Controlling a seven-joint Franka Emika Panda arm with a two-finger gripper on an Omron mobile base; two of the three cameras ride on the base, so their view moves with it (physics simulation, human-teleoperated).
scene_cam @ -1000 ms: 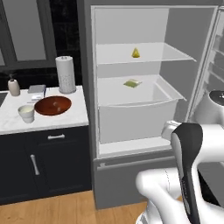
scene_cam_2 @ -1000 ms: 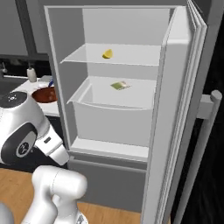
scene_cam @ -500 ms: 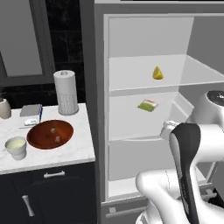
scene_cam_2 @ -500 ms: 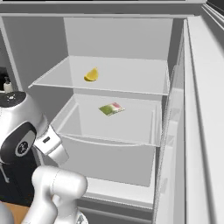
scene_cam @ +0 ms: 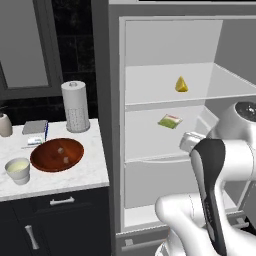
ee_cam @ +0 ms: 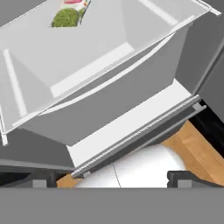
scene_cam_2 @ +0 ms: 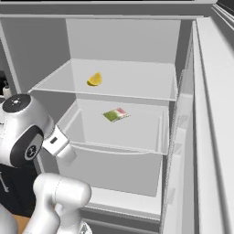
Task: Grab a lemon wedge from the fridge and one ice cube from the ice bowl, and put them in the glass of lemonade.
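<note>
The lemon wedge (scene_cam: 181,84) sits alone on the upper shelf of the open fridge (scene_cam: 165,45), well above the green-yellow packet (scene_cam: 169,121) on the shelf below. Risk: the hand camera looks down at that packet (ee_cam: 65,16), so a reach from this pose could take the wrong item. The gripper (ee_cam: 112,180) is released, holding nothing. A tiny wedge may slide away if nudged.

A paper towel roll (scene_cam: 75,106) stands on the counter (scene_cam: 75,177); a green packet (scene_cam: 169,121) lies on the lower shelf
</note>
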